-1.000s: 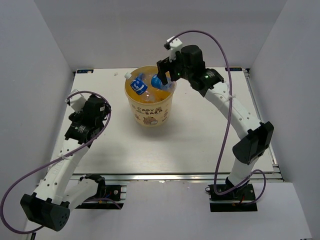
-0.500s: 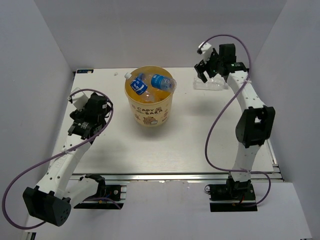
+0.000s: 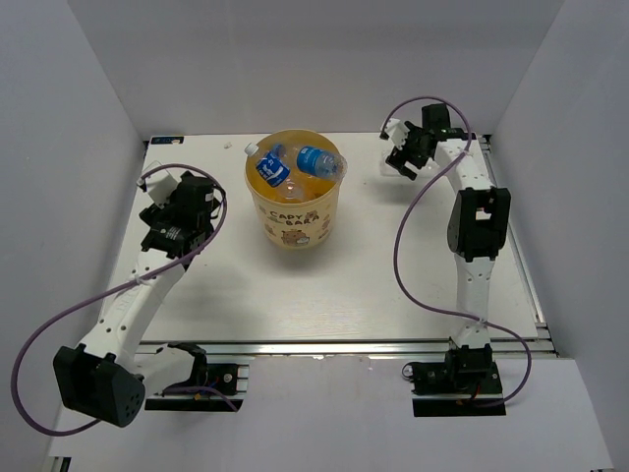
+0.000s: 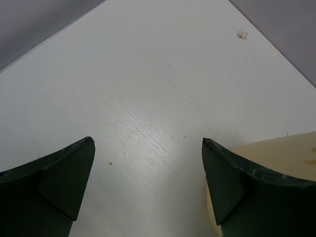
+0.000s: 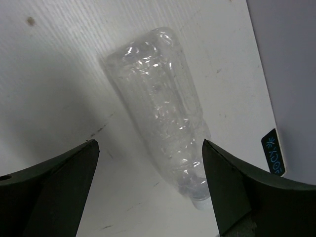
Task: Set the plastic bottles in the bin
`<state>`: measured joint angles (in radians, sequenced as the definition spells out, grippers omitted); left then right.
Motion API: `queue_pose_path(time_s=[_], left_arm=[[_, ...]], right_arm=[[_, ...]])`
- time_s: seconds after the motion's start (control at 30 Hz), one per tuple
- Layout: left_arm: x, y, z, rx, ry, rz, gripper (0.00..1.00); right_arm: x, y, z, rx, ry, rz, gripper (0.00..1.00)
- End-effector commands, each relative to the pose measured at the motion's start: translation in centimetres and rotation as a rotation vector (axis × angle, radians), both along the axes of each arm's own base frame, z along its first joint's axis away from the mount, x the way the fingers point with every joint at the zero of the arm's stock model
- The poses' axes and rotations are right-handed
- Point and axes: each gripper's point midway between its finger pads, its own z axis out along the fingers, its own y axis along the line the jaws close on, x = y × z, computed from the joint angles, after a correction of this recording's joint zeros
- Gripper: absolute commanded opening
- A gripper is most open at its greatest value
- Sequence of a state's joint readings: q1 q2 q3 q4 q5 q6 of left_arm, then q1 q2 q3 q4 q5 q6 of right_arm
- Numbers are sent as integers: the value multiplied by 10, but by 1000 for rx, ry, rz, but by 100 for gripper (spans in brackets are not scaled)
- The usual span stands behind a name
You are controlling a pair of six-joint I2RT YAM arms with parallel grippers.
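Right arm has swung from the bin (image 3: 295, 221) to the far right corner! Its wrist view shows a clear bottle (image 5: 163, 113) lying on the surface (image 5: 59, 64) between the spread right fingers (image 5: 59, 182), untouched. Overhead, blue-labelled bottles (image 3: 316, 160) top the bin; left fingers (image 4: 54, 182) spread nearby.

**Bin heaped, one bottle outside**

The bin (image 3: 293, 211), a round yellow-orange bucket with cartoon print and lettering, stands upright toward the far middle of the worktop (image 3: 344, 285). It is piled to the rim. Two blue-labelled bottles lie on top: one (image 3: 272, 168) tilted at the left rim, one (image 3: 318, 160) across the right rim. A plain clear bottle (image 5: 163, 118), ribbed and empty, lies on its side near the far right corner, well apart from the bin.
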<state>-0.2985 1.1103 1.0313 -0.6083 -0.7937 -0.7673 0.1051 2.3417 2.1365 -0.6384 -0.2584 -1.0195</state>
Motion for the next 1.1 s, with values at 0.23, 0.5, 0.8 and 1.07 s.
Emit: queue_pose_path(time_s=[0.23,0.5,0.8,1.07], left_arm=[[20,9,24,5,-74,52,98],[20,10,15,13,-28,54,98],[-2,9,27,-51,-85,37,98],[-31,7,22,-91,-78,-12,98]], right_arm=[[62,-8,-22,-100,-191,13,89],[68,0,-46,-25,-171,-20,47],[43,39,168,338,-453,-180,26],[-119,110,379,993,-551,16,30]])
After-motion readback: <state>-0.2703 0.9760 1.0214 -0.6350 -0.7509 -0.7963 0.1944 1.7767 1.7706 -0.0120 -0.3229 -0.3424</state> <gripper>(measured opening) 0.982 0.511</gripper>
